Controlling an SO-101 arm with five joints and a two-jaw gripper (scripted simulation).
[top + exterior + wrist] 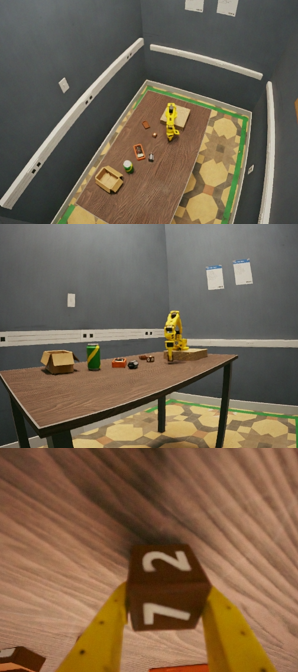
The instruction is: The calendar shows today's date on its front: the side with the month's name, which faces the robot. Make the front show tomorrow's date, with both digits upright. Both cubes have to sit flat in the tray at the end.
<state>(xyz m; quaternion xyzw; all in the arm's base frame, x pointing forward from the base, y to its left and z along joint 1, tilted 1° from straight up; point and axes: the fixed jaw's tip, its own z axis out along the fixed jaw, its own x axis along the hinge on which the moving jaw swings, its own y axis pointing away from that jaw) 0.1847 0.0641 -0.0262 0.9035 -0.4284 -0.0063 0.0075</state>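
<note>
My gripper (169,138) (170,360) (167,593) is shut on a dark brown cube (167,570). In the wrist view its two visible faces show a white 2 and a white 7, both turned sideways. Its other faces are hidden, and its height over the table is hard to tell. The other brown cube (154,135) (150,359) stands on the table outside the tray, with a 0 on one visible face; in the wrist view a finger almost hides it. The small brown calendar tray (145,124) (142,357) (26,655) lies beyond it, with no cube visible in it.
An orange box (135,151) (119,365) (180,668) with small contents and a black object (151,157) (133,364) lie farther out. A green can (128,167) (93,357) and an open cardboard box (109,179) (60,367) stand beyond them.
</note>
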